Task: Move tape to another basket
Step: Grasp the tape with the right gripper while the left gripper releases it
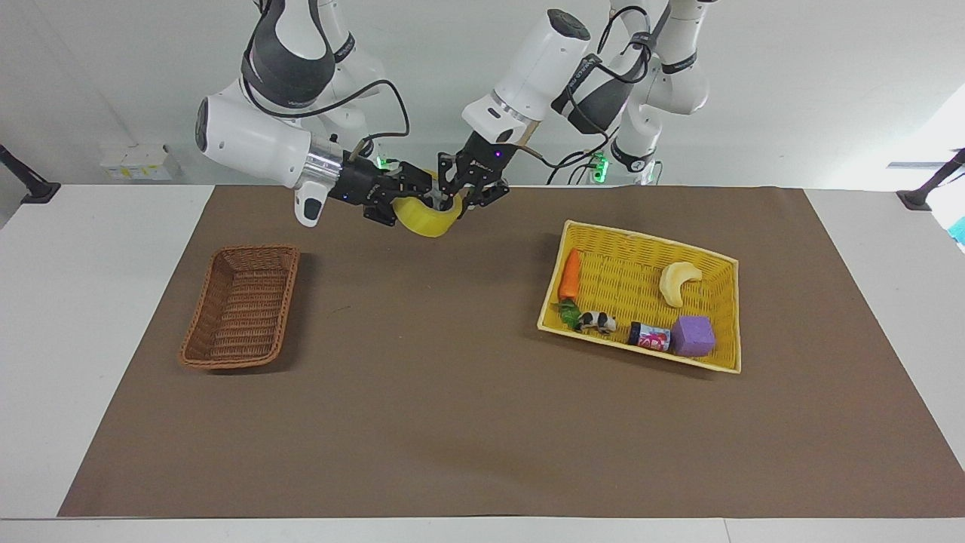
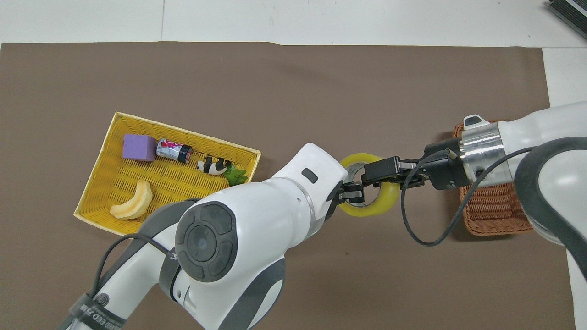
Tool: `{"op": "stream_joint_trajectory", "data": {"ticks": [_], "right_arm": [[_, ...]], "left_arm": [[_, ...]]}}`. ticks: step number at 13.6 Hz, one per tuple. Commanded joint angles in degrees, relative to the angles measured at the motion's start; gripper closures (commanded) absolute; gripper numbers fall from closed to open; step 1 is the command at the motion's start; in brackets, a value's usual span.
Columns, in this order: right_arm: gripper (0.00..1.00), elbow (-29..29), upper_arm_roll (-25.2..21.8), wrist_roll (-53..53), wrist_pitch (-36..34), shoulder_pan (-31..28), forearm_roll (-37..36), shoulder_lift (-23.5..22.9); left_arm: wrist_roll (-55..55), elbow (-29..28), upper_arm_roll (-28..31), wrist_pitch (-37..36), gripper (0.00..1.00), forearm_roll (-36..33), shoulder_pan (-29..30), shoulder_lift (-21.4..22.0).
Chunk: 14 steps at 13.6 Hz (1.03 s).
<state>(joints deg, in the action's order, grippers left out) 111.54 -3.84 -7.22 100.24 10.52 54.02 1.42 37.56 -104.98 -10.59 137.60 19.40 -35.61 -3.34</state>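
The yellow tape roll (image 1: 424, 220) hangs in the air over the brown mat, between the two baskets and at the robots' end of the table. My left gripper (image 1: 457, 197) is opening on its rim. My right gripper (image 1: 403, 200) is at the roll's other side, against its wall. In the overhead view the left gripper (image 2: 352, 195) and the right gripper (image 2: 373, 173) both overlap the tape. The brown wicker basket (image 1: 241, 305) stands empty at the right arm's end of the table; in the overhead view the right arm partly covers this basket (image 2: 493, 215).
A yellow woven basket (image 1: 641, 240) at the left arm's end of the table holds a carrot toy (image 1: 571, 274), a banana toy (image 1: 676, 282), a purple cube (image 1: 693, 335), a small can (image 1: 650, 336) and a cow figure (image 1: 597, 322). A brown mat (image 1: 452, 392) covers the table.
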Motion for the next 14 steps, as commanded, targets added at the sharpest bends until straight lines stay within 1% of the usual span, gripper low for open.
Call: {"op": "stream_joint_trajectory", "data": {"ticks": [1,5,7,9,10,11,12,13,14], "right_arm": [[1.0,0.52,0.15,1.15,0.4,-0.41,-0.67,0.78],[1.0,0.34,0.06,0.8,0.4,-0.76,-2.07,0.78],[1.0,0.25,0.06,0.63,0.4,-0.94,-2.25,0.78],[1.0,0.16,-0.03,0.45,0.22,-2.07,-2.34,0.78],[1.0,0.16,-0.03,-0.25,-0.39,-3.39,-2.68,0.78],[1.0,0.08,-0.11,-1.64,-2.05,-5.14,-3.47,0.78],[1.0,-0.01,-0.12,-3.83,-3.98,-7.42,-5.92,0.78],[1.0,-0.1,-0.12,-6.03,-5.91,-9.62,-10.73,0.96],[1.0,-0.01,-0.12,-8.66,-7.24,-11.12,-17.13,1.13]], "left_arm": [[5.23,0.65,0.48,-0.66,0.0,0.55,-0.6,1.4],[5.59,0.65,1.36,-5.31,0.0,-0.15,0.54,2.29],[5.59,0.65,1.8,-9.17,0.0,-0.33,3.25,2.29],[5.42,0.65,1.8,-14.88,0.0,-3.99,6.33,2.81],[5.07,0.74,1.71,-16.04,0.0,-6.37,8.09,2.82],[4.89,0.65,1.8,-16.22,0.0,-7.26,9.41,2.82],[4.89,0.74,1.8,-16.22,0.0,-7.36,11.34,2.55],[4.72,0.74,1.8,-16.14,0.0,-7.62,13.44,2.29],[4.63,0.74,1.8,-16.22,0.0,-7.97,15.29,2.11]]}}
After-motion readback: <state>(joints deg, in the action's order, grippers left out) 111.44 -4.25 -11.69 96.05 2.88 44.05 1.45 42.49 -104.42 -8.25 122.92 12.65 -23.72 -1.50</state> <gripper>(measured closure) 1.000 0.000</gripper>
